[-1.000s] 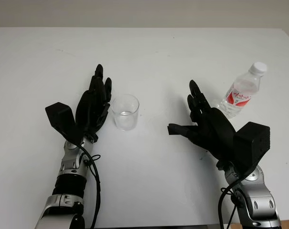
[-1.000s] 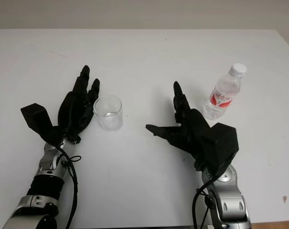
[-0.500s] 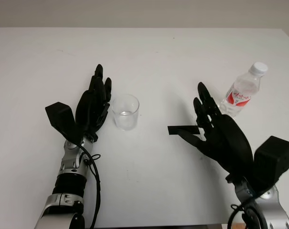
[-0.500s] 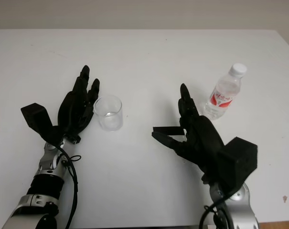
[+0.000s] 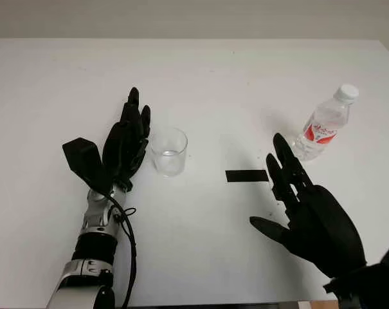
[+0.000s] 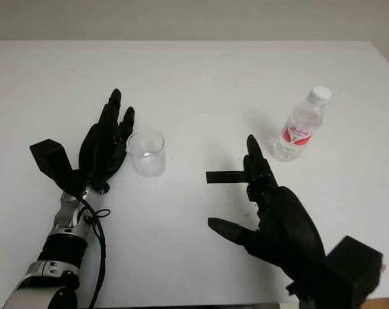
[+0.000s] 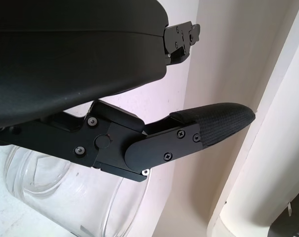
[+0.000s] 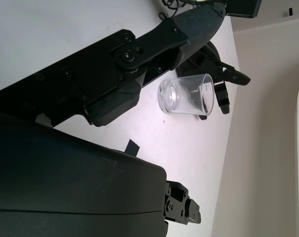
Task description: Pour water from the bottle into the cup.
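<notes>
White table (image 5: 200, 71) carries an upright bottle (image 5: 324, 123) ahead and slightly right of the open, empty right hand (image 5: 310, 209), the nearer one, while the open left hand (image 5: 126, 141) flanks, perhaps touches, the cup (image 5: 168, 150).

The right hand (image 5: 316, 222) runs off the picture's bottom edge, wrist unseen. The bottle (image 5: 324, 123) label's print is too small to read. The cup (image 7: 65, 197) is cut off in the left wrist view.

Clear bottle (image 5: 325, 125) with red label, white cap; clear cup (image 5: 169, 151).
</notes>
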Robot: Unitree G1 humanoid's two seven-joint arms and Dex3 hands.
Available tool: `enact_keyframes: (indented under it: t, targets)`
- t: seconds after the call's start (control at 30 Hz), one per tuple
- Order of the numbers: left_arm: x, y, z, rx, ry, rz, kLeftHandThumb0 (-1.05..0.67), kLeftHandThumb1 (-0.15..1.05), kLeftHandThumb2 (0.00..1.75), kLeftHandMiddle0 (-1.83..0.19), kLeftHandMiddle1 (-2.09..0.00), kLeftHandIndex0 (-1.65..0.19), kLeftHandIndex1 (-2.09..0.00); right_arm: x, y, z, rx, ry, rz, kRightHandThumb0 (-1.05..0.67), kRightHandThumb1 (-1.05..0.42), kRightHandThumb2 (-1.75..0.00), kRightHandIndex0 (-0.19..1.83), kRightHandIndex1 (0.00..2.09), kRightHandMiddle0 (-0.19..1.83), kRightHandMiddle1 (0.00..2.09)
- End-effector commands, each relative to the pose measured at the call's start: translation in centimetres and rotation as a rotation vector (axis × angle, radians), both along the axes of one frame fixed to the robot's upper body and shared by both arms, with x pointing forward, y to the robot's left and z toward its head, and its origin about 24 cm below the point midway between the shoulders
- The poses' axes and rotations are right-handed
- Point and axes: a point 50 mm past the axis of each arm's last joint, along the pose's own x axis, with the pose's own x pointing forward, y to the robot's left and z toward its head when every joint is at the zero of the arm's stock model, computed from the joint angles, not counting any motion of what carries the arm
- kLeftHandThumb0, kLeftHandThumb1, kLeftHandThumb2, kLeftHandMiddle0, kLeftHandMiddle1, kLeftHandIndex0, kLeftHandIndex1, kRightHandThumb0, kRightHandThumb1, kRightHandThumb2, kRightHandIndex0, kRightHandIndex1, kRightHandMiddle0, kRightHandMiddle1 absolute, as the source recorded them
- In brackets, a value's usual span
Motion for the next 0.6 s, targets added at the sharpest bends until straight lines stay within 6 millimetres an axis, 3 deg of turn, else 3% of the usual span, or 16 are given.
enact_keyframes:
  t: [0.0, 0.37, 0.57]
  targets:
    - [0.0, 0.0, -0.5, -0.009, 0.021, 0.000, -0.84, 1.05, 0.73, 0.14, -0.05, 0.19, -0.04, -0.5, -0.9, 0.4, -0.047, -0.011, -0.021, -0.98, -0.89, -0.07, -0.19, 0.00, -0.19, 0.00]
    - [0.3, 0.2, -0.4, -0.001, 0.020, -0.009, -0.85, 1.05, 0.73, 0.16, -0.05, 0.19, -0.03, -1.0, -4.5, 0.5, -0.088, -0.003, -0.110, -0.90, -0.90, -0.06, -0.19, 0.00, -0.19, 0.00]
    - [0.4, 0.5, -0.3, -0.009, 0.019, -0.012, -0.85, 1.05, 0.73, 0.16, -0.05, 0.19, -0.02, -1.1, -5.5, 0.3, -0.075, 0.018, -0.146, -0.89, -0.90, -0.05, -0.19, 0.00, -0.19, 0.00]
